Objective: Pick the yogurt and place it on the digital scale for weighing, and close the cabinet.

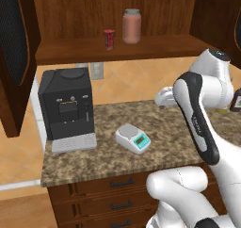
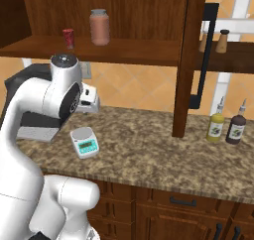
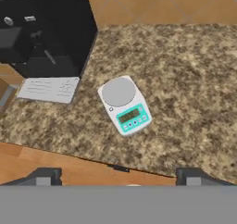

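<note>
From the left base view, my arm bends up from the lower right and my hand hangs above the front of the granite counter (image 1: 179,147), short of the digital scale (image 1: 133,138). The scale lies flat below and to one side of my jaws, with bare stone all round it and the black coffee machine (image 1: 66,107) well apart on its far side. The yogurt (image 1: 108,39) stands up on the shelf of the cabinet (image 1: 117,50), well above my jaws, just beside the taller jar (image 1: 132,26) but not touching it. The cabinet doors stand swung out.

From the right base view, the scale (image 2: 84,142) sits below my hand, near the counter's front edge. The yogurt (image 2: 68,38) is near the shelf's front lip. One open door (image 2: 186,60) hangs over the counter with its black handle (image 2: 204,55), and two bottles (image 2: 225,125) stand beyond it (their labels are too small to read).

In the hand view, my gripper (image 3: 118,177) stands wide, holding nothing, both tips (image 3: 44,177) over the counter's front edge. The scale (image 3: 124,104) lies ahead between them, teal display lit (no digits readable), with the coffee machine (image 3: 44,31) further ahead.
</note>
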Motion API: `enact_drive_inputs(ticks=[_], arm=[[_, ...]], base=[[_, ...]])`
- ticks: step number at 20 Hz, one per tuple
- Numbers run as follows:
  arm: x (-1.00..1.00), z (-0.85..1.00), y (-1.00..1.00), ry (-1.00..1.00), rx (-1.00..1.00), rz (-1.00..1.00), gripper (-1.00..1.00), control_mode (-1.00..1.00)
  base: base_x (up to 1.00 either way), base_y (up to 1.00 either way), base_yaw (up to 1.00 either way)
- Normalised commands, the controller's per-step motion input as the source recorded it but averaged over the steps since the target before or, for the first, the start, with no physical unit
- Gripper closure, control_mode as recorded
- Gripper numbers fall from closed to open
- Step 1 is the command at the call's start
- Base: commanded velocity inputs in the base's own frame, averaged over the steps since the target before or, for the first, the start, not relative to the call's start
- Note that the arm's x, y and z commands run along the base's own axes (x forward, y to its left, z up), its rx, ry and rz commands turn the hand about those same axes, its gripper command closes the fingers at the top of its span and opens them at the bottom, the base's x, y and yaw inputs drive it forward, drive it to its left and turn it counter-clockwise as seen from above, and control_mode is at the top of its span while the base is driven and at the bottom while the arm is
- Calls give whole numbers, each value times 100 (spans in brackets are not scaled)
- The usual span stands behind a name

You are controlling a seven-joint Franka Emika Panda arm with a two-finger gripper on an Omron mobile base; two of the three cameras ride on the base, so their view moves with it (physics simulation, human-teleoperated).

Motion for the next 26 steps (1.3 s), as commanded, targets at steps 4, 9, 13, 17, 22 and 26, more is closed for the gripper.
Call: enact_drive_inputs(ticks=[4,9,13,17,22,26], arm=[[-47,84,1,-26,13,11,-100,-100],[-37,99,24,-45,-1,4,-100,-100],[-9,66,2,-35,0,2,-100,-100],[4,44,37,-4,0,2,-100,-100],[14,53,64,11,-10,0,-100,-100],[9,22,27,5,-8,0,-100,-100]], base=[[0,0,0],[0,0,0],[0,0,0],[0,0,0],[0,0,0],[0,0,0]])
